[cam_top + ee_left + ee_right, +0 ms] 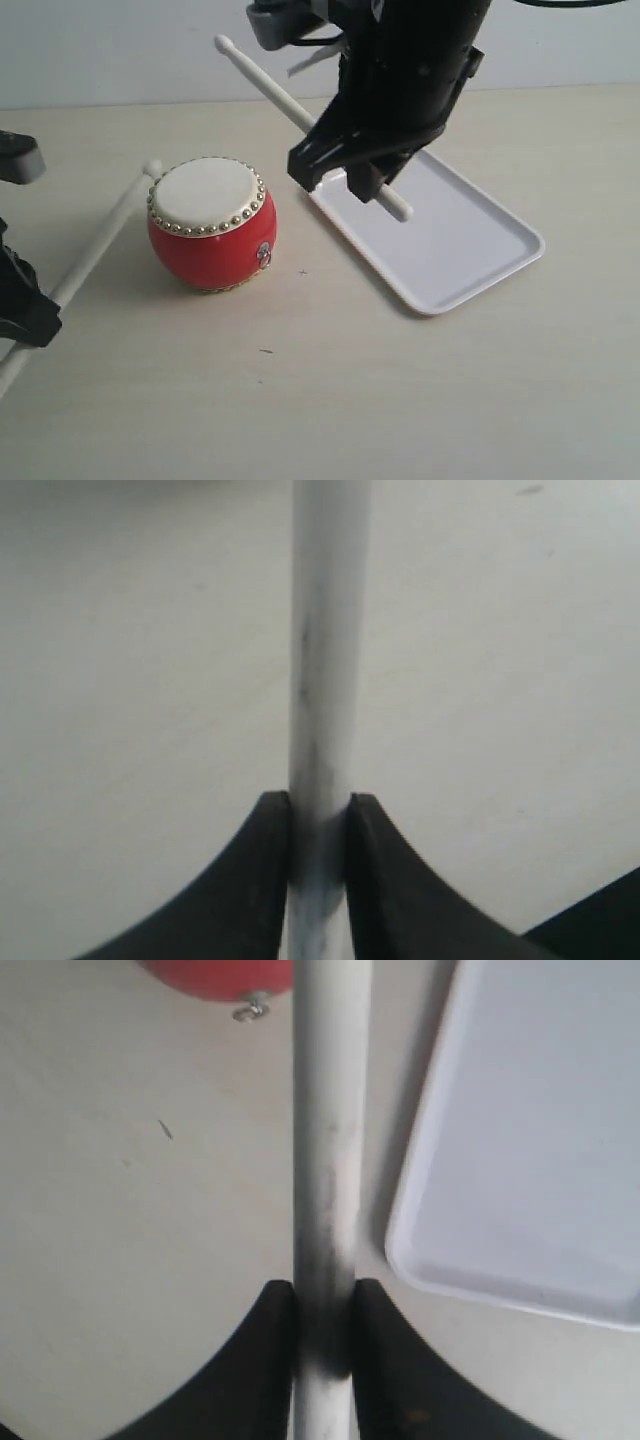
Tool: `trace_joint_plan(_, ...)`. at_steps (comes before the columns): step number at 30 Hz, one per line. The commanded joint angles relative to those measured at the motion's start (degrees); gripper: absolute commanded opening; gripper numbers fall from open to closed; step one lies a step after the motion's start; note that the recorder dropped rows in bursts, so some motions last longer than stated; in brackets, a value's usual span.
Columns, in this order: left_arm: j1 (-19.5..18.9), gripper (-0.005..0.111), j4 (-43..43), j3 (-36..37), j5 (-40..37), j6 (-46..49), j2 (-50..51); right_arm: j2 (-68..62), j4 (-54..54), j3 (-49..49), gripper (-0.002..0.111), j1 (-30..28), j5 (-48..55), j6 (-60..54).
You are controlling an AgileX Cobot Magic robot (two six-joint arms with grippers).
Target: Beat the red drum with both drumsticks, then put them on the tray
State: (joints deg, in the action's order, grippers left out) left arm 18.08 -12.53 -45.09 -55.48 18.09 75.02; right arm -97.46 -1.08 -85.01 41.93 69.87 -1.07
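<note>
Red and glossy, a small barrel-shaped drum with a cream head ringed in gold studs sits on a pale table in the exterior view, left of centre. A flat white tray lies to the drum's right, close by but not touching it, set at an angle, with nothing resting on its floor. The right gripper, black, hangs above the tray's near end and pinches the right stick, which slants with its rounded tip raised toward the back wall and its butt end over the tray. At the left edge, the left gripper holds the left stick, whose tip lies just beside the drum's studded rim. In the left wrist view, the left gripper has both black jaws pressed against the pale stick, with bare table behind. In the right wrist view, the right gripper clamps its scuffed stick the same way; the drum's red side with a small metal ring lies on one side of the stick, and a rounded corner of the tray lies on the other.
</note>
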Motion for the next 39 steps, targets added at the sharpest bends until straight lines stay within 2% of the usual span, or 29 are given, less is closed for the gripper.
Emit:
trace_joint_plan(1,1.92,0.000,3.33,-5.07,-5.95,-2.55,6.43,1.11,0.19,2.84,0.000,-2.40,0.09,-2.28)
trace_joint_plan(6,1.92,0.000,4.65,-15.62,-6.35,-3.83,7.45,2.03,0.19,4.07,0.000,-2.81,0.09,-3.34)
trace_joint_plan(9,1.92,0.000,6.45,-12.96,-5.90,-2.52,12.02,2.03,0.70,4.07,0.000,-2.81,0.09,-3.70)
trace_joint_plan(11,1.92,0.000,6.31,-12.20,-8.69,-2.52,19.07,2.03,3.30,4.07,0.000,-2.81,0.09,-4.73)
trace_joint_plan(12,1.92,0.000,6.06,-12.65,-9.79,-2.34,19.48,2.03,5.29,4.07,0.000,-2.81,0.09,-5.39)
trace_joint_plan(19,1.92,0.000,7.97,-13.43,-9.26,-3.01,4.47,-2.56,10.65,4.07,0.000,-2.68,0.09,-6.33)
trace_joint_plan(26,1.92,0.000,8.25,-10.79,-9.02,-3.17,0.64,-13.13,15.13,4.07,0.000,-2.68,0.09,-8.83)
trace_joint_plan(34,1.92,0.000,7.24,-10.56,-5.78,-3.17,1.03,-0.46,8.49,3.95,0.000,-2.79,0.09,-7.68)
trace_joint_plan(39,1.92,0.000,3.29,-11.63,-4.32,-0.51,7.52,6.35,7.97,3.95,0.000,-2.79,0.09,-7.17)
